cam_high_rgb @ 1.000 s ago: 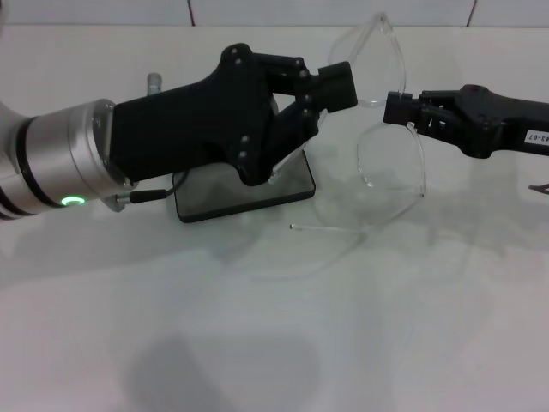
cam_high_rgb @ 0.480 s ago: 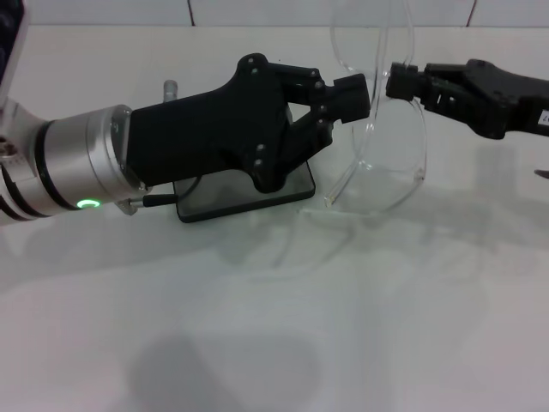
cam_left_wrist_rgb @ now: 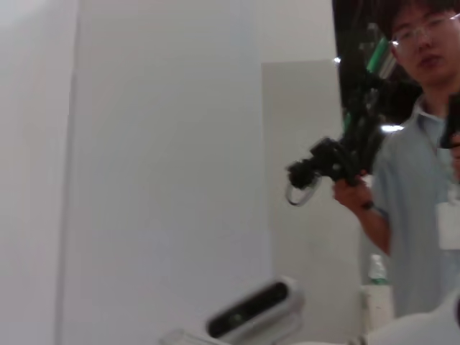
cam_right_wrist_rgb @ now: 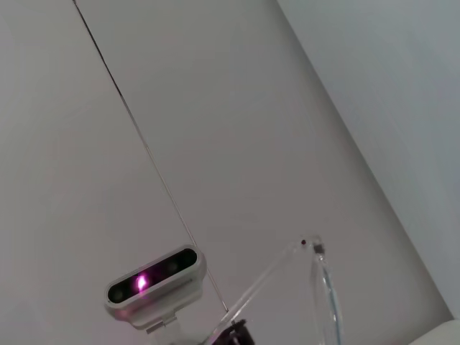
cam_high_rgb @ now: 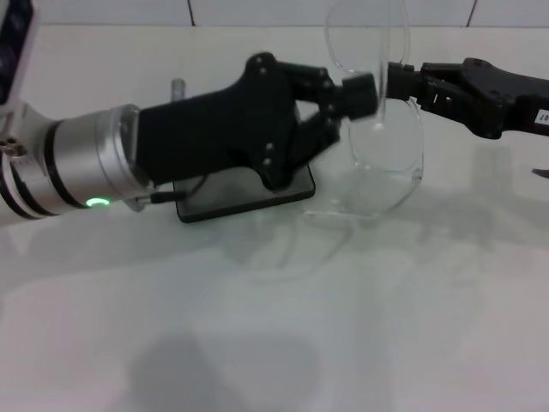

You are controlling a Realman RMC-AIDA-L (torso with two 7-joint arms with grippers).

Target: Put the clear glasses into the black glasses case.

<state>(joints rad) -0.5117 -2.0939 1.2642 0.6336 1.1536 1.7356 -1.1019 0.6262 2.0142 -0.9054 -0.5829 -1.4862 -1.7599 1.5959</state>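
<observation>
The clear glasses [cam_high_rgb: 390, 154] hang in the air right of centre in the head view, one lens above the other, with a thin arm trailing down toward the table. My right gripper [cam_high_rgb: 396, 83] comes in from the right and is shut on their bridge. My left gripper [cam_high_rgb: 360, 93] reaches across from the left, its tip beside a thin arm of the glasses. The black glasses case [cam_high_rgb: 257, 199] lies open on the table under the left gripper, mostly hidden by it. In the right wrist view one see-through arm of the glasses [cam_right_wrist_rgb: 320, 287] shows.
A white table [cam_high_rgb: 274, 326] stretches out in front of both arms. A small grey fitting sticks out from the left arm. In the left wrist view a person [cam_left_wrist_rgb: 417, 144] stands off to one side, holding a device.
The right gripper has lifted the glasses and tilted them more upright. The left gripper has moved right until its tip is beside a thin arm of the glasses. The case has not moved.
</observation>
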